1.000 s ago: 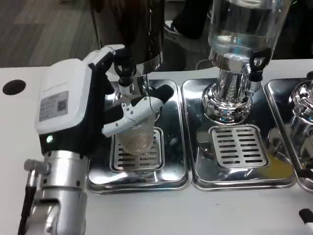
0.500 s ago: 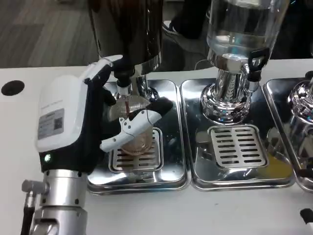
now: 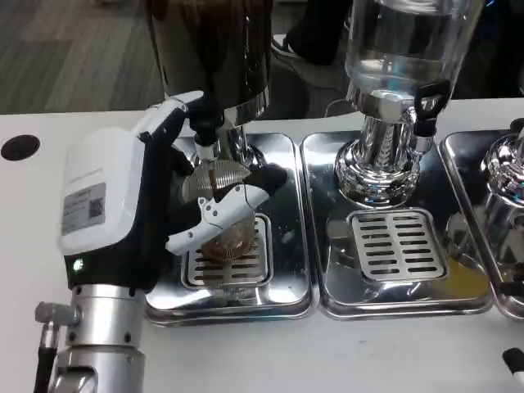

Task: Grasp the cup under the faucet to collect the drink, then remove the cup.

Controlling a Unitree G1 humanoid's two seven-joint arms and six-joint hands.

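Note:
A clear plastic cup (image 3: 223,237) stands on the slotted grate of the left steel tray (image 3: 286,286), directly under the black faucet (image 3: 205,135) of the dark drink dispenser (image 3: 217,49). A thin brown stream runs from the faucet into the cup, and brown liquid sits in its bottom. My left hand (image 3: 139,196) reaches in above the cup from the left, thumb across its front, other fingers up by the faucet lever. A black tip of my right hand (image 3: 513,360) shows at the bottom right corner; its fingers are out of frame.
A second dispenser (image 3: 393,49) with a clear tank and chrome base stands over the middle tray (image 3: 336,286). A third chrome dispenser (image 3: 503,176) shows at the right edge. A black hole (image 3: 20,147) marks the white table at the far left.
The cup went from empty to holding brown drink as a stream began to run from the faucet. My left hand shifted slightly and stays at the faucet lever.

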